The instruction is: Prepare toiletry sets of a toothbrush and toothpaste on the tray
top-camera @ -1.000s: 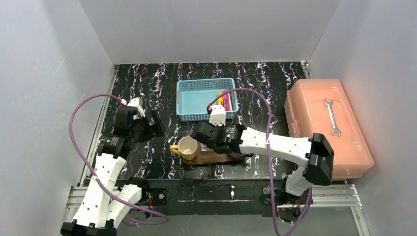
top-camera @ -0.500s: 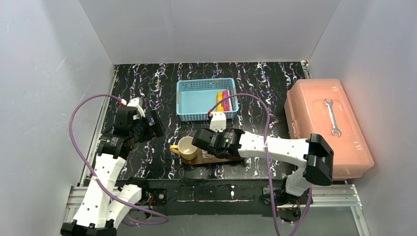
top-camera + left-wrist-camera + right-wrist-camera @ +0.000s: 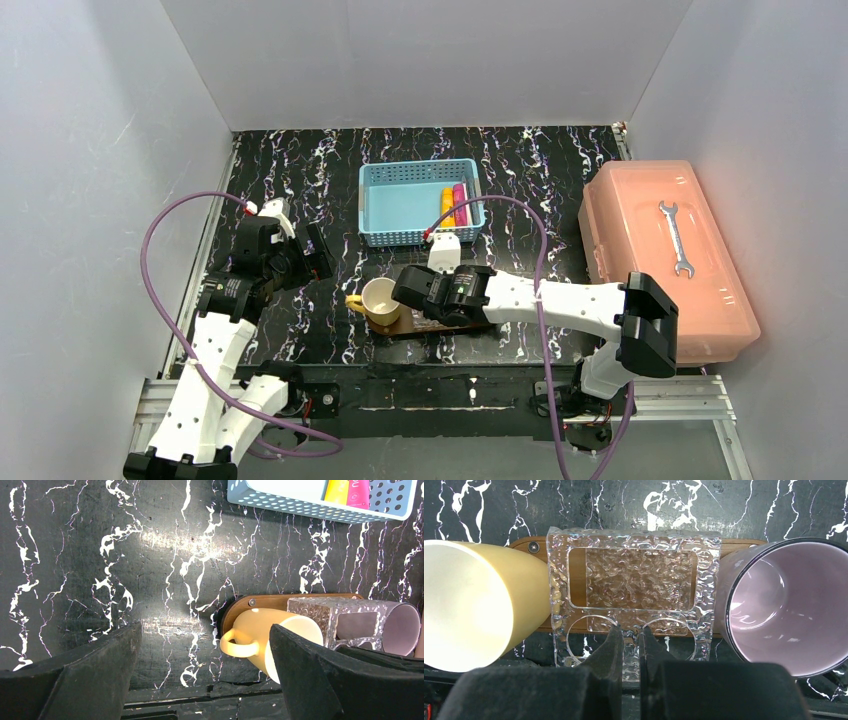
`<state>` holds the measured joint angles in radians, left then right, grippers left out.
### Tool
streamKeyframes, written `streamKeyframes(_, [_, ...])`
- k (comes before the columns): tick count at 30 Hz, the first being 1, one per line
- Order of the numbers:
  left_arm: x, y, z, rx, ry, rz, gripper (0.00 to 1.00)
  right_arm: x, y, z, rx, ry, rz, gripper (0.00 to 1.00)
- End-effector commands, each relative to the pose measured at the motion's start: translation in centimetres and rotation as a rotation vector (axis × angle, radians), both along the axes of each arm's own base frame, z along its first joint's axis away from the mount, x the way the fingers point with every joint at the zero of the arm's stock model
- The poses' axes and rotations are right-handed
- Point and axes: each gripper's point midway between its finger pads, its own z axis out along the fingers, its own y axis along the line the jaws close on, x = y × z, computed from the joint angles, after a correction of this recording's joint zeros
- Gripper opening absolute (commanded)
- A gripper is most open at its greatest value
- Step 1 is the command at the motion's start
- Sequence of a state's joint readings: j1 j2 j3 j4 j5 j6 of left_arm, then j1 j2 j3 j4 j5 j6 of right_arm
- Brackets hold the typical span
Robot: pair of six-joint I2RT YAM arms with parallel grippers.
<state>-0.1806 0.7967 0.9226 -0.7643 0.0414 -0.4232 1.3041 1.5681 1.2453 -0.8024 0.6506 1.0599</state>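
— Starting at the near edge of the table (image 3: 300,180), what comes first?

— A dark-brown tray (image 3: 270,601), lying crosswise. From above the right arm (image 3: 560,295) hides most of it. On it, in a row, stand a yellow mug (image 3: 380,300), a clear dimpled holder (image 3: 631,587) and a lilac cup (image 3: 784,610). The wrist view cuts off the cup's right side.

— And the claws?

— The right gripper (image 3: 629,635) has its fingers pinched on the holder's near edge, on the strip between two round holes. The left gripper (image 3: 205,630) hangs to the left of the tray, fingers wide apart, holding nothing.

— Farther back?

— A light-blue basket (image 3: 400,205) holds the toothpaste: a yellow-orange tube (image 3: 447,203) and a magenta tube (image 3: 460,200), side by side against its right wall. Their labels are too small to read. At the far right, a salmon box (image 3: 630,230) carries a wrench (image 3: 677,238) on its lid.
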Motion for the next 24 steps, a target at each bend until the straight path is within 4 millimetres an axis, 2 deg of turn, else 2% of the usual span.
streamKeyframes(1, [-0.5,0.0,-0.4,0.002,0.012,-0.003,0.99,0.3,0.7,0.2,0.039,-0.027,-0.023,0.01])
streamKeyframes(18, [-0.5,0.1,-0.4,0.004,0.012,-0.003,0.99,0.2,0.8,-1.1,0.013,-0.014,-0.016,0.01])
streamKeyframes(24, [-0.5,0.0,-0.5,0.003,0.013,-0.004,0.99,0.2,1.0,-1.1,0.010,-0.013,-0.008,0.15])
